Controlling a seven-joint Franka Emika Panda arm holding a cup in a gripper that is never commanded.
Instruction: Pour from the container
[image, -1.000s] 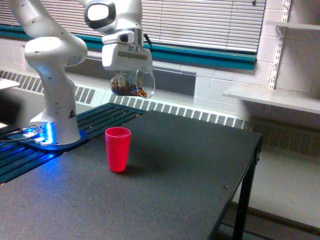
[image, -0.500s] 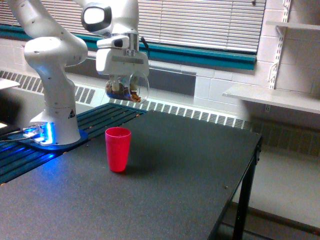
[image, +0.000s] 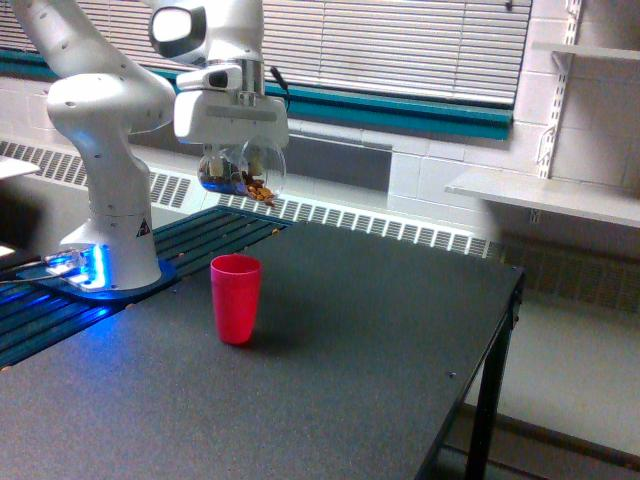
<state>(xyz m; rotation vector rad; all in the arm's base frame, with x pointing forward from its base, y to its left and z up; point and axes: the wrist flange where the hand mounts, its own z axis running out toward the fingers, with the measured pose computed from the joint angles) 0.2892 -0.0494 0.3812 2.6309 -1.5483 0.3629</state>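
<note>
Exterior view: I see my gripper (image: 240, 150) clamped on the clear jar (image: 241, 170), brown bits inside, held in the air above the red cup (image: 236, 298) on the black table (image: 380, 340). Nothing between them. Window blinds (image: 400, 45) behind.

Jaws hidden behind container (image: 241, 171); contents blurred.

Even indoor light, slightly soft focus.
Blue glow at the arm base (image: 85, 265) tints the worktop (image: 330, 370); cup (image: 236, 298) casts a faint shadow.
</note>
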